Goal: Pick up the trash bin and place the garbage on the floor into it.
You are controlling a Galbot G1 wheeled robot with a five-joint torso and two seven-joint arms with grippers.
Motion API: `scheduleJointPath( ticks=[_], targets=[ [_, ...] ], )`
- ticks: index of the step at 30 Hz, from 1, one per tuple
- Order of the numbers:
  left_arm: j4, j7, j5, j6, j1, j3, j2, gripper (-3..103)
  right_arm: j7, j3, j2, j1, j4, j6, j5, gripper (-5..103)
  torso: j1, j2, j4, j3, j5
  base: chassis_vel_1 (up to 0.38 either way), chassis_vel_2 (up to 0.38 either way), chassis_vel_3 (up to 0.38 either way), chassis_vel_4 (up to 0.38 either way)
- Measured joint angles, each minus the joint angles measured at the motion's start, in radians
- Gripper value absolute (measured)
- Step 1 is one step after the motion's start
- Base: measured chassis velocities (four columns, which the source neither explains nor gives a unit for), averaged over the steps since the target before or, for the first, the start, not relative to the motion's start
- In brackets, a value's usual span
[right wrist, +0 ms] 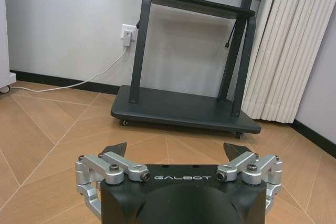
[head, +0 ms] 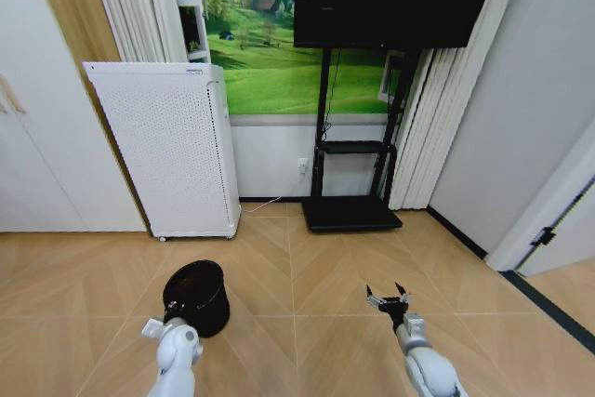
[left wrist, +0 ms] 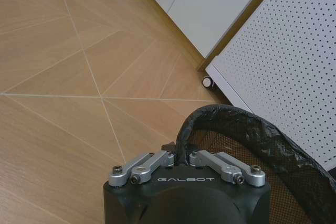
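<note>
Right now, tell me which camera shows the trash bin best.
The head view: the whole trash bin shows there, held at its rim by the left gripper. The left wrist view gives just its rim and liner close up; the right wrist view faces the TV stand.

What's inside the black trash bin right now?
The trash bin is lined with a black bag, and orange-brown mesh wall shows inside. No garbage is visible there, but the left gripper, shut on its rim, hides the bottom.

bright, even indoor light, soft and without a clear source. the wooden floor shows a mild sheen, no harsh glare. shadows are faint, with a soft dark patch under the trash bin. the head view bends straight lines near its edges. all views look sharp.
</note>
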State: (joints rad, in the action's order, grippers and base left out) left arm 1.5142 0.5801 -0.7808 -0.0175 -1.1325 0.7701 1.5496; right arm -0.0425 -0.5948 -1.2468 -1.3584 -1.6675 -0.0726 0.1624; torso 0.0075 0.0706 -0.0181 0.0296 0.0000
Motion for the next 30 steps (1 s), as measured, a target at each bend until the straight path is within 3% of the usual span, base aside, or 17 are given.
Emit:
scheduleJointPath(
  ticks=[6,15,17,18,20,22,23,24,26,27,28,29,30],
  targets=[
    [-0.008,-0.003,0.024,0.002,-0.002,-0.001,-0.002,6,0.005,-0.001,-0.002,0.0,0.005,0.008,-0.004,100,0.0,0.0,0.0,0.0,0.0001,0.0,0.0,0.0,0.0],
    [-0.01,-0.024,0.047,-0.004,-0.001,-0.001,-0.003,43,0.008,-0.013,0.012,0.002,0.011,0.017,-0.001,100,0.0,0.0,0.0,0.0,0.0,0.0,0.0,0.0,0.0],
    [-0.009,-0.026,0.048,-0.005,-0.001,-0.001,-0.004,43,0.008,-0.014,0.013,0.002,0.011,0.018,-0.001,100,0.0,0.0,-0.0001,0.0,0.0,0.0,0.0,0.0,0.0],
    [-0.007,-0.037,0.06,-0.006,-0.001,0.0,-0.005,54,0.008,-0.014,0.013,0.002,0.011,0.019,0.0,100,0.0,0.0,0.0,0.0,-0.0001,0.0,0.0,0.0,0.0],
    [-0.005,-0.046,0.07,-0.007,-0.001,0.0,-0.005,54,0.008,-0.014,0.013,0.001,0.011,0.02,0.0,100,0.0,0.0,0.0,0.0,-0.0001,0.0,0.0,0.0,0.0],
    [0.004,-0.082,0.116,-0.007,-0.004,0.001,-0.005,65,0.008,-0.014,0.013,-0.001,0.011,0.021,0.0,100,0.0,0.0,-0.0001,0.0,0.0,0.0,0.0,0.0,0.0],
    [0.012,-0.124,0.162,-0.004,-0.01,0.001,-0.006,76,0.008,-0.014,0.012,-0.001,0.011,0.021,0.0,100,0.0,0.0,0.0,0.0,0.0,0.0,0.0,0.0,0.0],
    [0.012,-0.124,0.162,-0.004,-0.01,0.001,-0.006,76,0.008,-0.014,0.012,-0.001,0.011,0.021,0.0,100,0.0,0.0,0.0,0.0,0.0,0.0,0.0,0.0,0.0],
    [0.044,-0.23,0.268,-0.011,-0.031,-0.002,-0.002,81,0.018,-0.014,0.009,-0.003,0.002,0.021,0.001,100,0.0,0.0,0.0,0.0,0.0,0.0,0.0,0.0,0.0],
    [0.044,-0.23,0.268,-0.011,-0.031,-0.002,-0.002,81,0.018,-0.014,0.009,-0.003,0.002,0.021,0.001,100,0.0,0.0,0.0,0.0,0.0,0.0,0.0,0.0,0.0],
    [0.055,-0.268,0.318,-0.013,-0.038,-0.001,0.002,87,0.018,-0.014,0.008,-0.003,-0.002,0.021,0.001,100,0.0,0.0,0.0,0.0,-0.0001,0.0,0.0,0.0,0.0],
    [0.082,-0.347,0.404,-0.021,-0.051,0.003,0.003,92,0.018,-0.015,0.007,-0.003,-0.003,0.02,0.002,100,0.0,0.0,0.0,0.0,-0.0002,0.0,0.0,0.0,0.0],
    [0.103,-0.393,0.439,-0.035,-0.06,0.002,0.001,97,0.018,-0.015,0.006,-0.003,-0.004,0.02,0.003,100,0.0,0.0,0.0,0.0,0.0001,0.0,0.0,0.0,0.0]
  ],
)
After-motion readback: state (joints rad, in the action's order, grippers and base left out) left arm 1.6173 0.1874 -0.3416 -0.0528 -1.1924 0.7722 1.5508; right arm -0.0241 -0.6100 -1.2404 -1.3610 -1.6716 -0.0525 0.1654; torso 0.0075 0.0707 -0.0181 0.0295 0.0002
